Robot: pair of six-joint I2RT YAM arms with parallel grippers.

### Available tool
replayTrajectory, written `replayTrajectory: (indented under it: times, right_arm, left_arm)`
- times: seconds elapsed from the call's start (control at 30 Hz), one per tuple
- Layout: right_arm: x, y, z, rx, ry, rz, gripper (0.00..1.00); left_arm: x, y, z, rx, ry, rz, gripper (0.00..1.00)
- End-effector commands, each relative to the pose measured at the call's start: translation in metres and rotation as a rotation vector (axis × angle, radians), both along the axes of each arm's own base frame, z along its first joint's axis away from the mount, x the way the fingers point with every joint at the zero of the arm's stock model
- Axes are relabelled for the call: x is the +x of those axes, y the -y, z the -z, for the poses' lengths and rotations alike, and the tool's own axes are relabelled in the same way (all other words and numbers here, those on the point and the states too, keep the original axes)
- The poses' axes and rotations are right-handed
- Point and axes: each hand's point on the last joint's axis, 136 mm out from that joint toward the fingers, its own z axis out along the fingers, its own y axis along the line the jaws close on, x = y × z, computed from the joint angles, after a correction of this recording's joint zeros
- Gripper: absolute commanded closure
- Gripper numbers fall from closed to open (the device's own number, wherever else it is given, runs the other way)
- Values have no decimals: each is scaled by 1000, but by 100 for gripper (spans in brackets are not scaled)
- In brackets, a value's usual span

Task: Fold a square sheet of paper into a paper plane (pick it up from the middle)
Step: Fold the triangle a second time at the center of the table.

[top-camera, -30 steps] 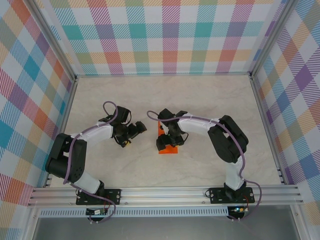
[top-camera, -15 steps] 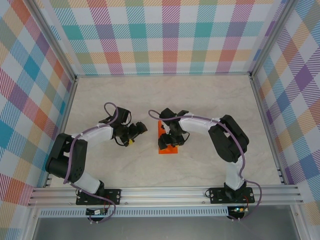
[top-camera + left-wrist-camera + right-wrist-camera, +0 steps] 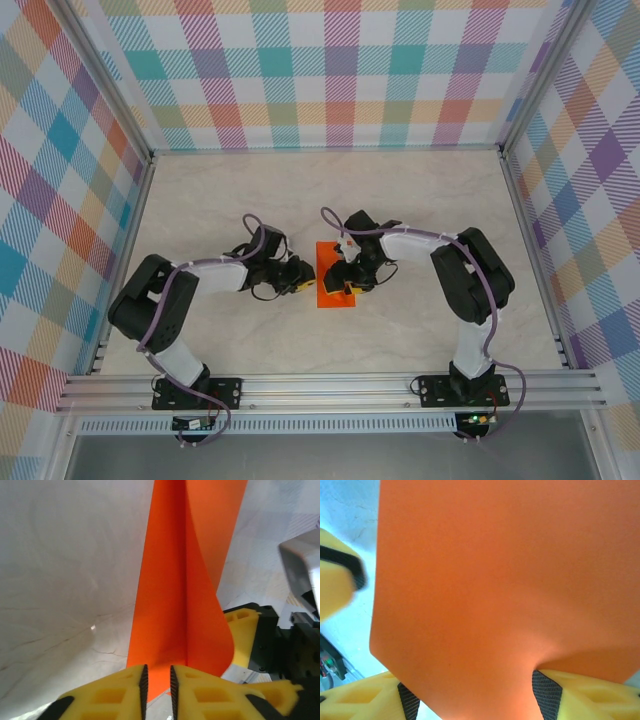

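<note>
The square sheet of paper (image 3: 326,298), bright orange, lies folded at the table's middle between both grippers. In the left wrist view the paper (image 3: 165,590) has a flat layer on the table and a flap curling up along a crease on its right. My left gripper (image 3: 158,690) is at the paper's left edge, its jaws a narrow gap apart with orange showing between them. My right gripper (image 3: 477,702) stands open, and the raised flap (image 3: 495,580) spans the space between its pads. One right finger (image 3: 245,630) shows behind the flap. From above, the left gripper (image 3: 298,279) and right gripper (image 3: 346,277) flank the sheet.
The pale marbled table (image 3: 230,200) is boxed in by plaid walls at the left, back and right. An aluminium rail (image 3: 330,385) carrying both arm bases runs along the near edge. Open tabletop lies behind and to both sides of the paper.
My left arm has reached right to the paper's left edge and its jaws have narrowed from wide open. The right gripper has shifted slightly right and closed a little.
</note>
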Motion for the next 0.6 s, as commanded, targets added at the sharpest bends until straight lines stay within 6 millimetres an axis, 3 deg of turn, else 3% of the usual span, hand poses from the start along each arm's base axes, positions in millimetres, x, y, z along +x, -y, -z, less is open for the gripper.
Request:
replayTrajectory:
  times: [0.0, 0.27, 0.57]
  right_arm:
    - [-11, 23, 59, -114, -10, -23, 34]
    - [-4, 11, 35, -4, 4, -5, 32]
    - [15, -10, -22, 204, 60, 28, 22]
  left_arm:
    - [0, 17, 2, -40, -3, 24, 86]
    - [-7, 26, 15, -17, -28, 44, 96]
    - [-16, 20, 33, 18, -68, 46, 98]
